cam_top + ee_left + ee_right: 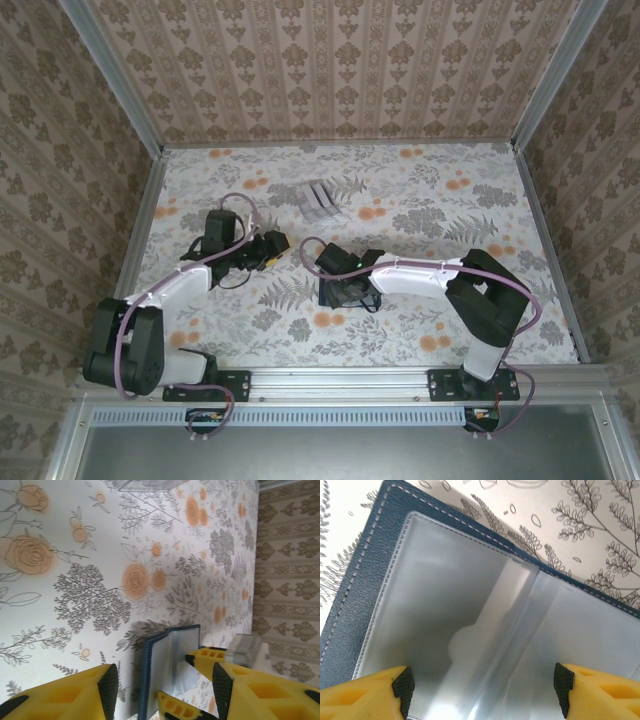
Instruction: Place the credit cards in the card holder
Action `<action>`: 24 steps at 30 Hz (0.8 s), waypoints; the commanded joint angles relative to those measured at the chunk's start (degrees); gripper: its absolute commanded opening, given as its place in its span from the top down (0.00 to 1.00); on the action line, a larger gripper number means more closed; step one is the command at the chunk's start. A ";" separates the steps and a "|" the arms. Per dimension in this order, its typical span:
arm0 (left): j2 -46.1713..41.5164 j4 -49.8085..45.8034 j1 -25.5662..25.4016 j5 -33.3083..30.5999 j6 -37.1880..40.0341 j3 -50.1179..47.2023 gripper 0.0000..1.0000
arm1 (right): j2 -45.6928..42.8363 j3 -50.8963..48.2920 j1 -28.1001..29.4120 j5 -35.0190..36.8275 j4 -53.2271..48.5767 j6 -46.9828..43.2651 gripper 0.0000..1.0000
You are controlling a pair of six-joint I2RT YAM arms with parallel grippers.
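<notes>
The dark navy card holder [370, 575] lies open under my right gripper [484, 687], its clear plastic sleeves [445, 595] facing up. The right jaws stand wide apart over the sleeves and grip nothing. In the left wrist view the card holder [150, 675] stands partly open just ahead of my left gripper [164, 685], with the right gripper's yellow fingers [212, 656] on either side of a sleeve leaf. The left gripper is open with nothing between its pads. From above, the left gripper [268, 250] is just left of the card holder [330, 295] and the right gripper [340, 278]. The credit cards are out of view.
A pale grey see-through slotted rack [320, 197] stands behind the grippers toward the back of the flowered table [450, 210]; its edge shows at the top of the left wrist view [145, 484]. Patterned walls close in the table on three sides.
</notes>
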 commanded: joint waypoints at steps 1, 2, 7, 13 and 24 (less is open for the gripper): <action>2.42 -1.50 -1.60 -1.49 3.77 -0.37 0.46 | -0.83 1.75 0.02 -0.01 -1.81 -1.47 0.22; 3.20 -1.49 -2.14 -1.47 4.08 -0.14 0.46 | -0.63 1.89 0.02 0.28 -1.90 -1.44 0.22; 6.26 -1.20 -5.41 -3.46 5.21 1.21 0.50 | 1.72 2.08 0.05 1.18 -1.55 -0.73 0.21; 11.56 7.13 -7.29 1.37 0.42 -0.65 0.69 | 2.79 0.48 0.06 1.75 0.37 -2.21 0.22; 16.45 8.50 -10.56 3.05 1.52 -0.16 0.75 | -7.02 -1.01 -0.39 -1.61 0.84 -3.30 0.19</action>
